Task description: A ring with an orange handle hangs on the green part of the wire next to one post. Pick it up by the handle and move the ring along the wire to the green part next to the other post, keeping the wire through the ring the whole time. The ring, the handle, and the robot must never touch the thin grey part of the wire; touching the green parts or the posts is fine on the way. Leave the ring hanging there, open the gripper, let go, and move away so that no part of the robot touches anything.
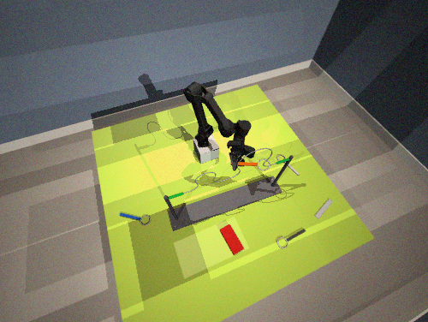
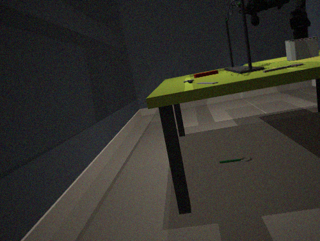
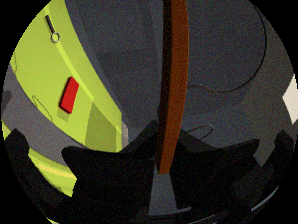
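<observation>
My gripper [image 1: 234, 164] [image 3: 158, 124] is shut on the orange handle [image 1: 247, 163] [image 3: 174, 70], which sticks out level towards the right post [image 1: 282, 171]. The ring [image 1: 261, 164] at the handle's far end sits around the thin grey wire [image 1: 214, 175], a short way left of the right green part [image 1: 282, 161]. I cannot tell whether ring and wire touch. The left green part [image 1: 175, 195] is by the left post [image 1: 171, 207]. Both posts stand on a dark base plate [image 1: 222, 202]. In the wrist view the handle runs straight up from the fingers.
On the yellow-green table [image 1: 128, 171] [image 2: 224, 88] lie a blue-handled ring [image 1: 130, 216], a dark-handled ring [image 1: 295, 235] [image 3: 52, 28], a red block [image 1: 231, 240] [image 2: 205, 74] [image 3: 68, 95], a grey bar [image 1: 323, 208] and a white bar [image 1: 294, 169]. A green-handled ring [image 2: 232, 161] lies on the floor.
</observation>
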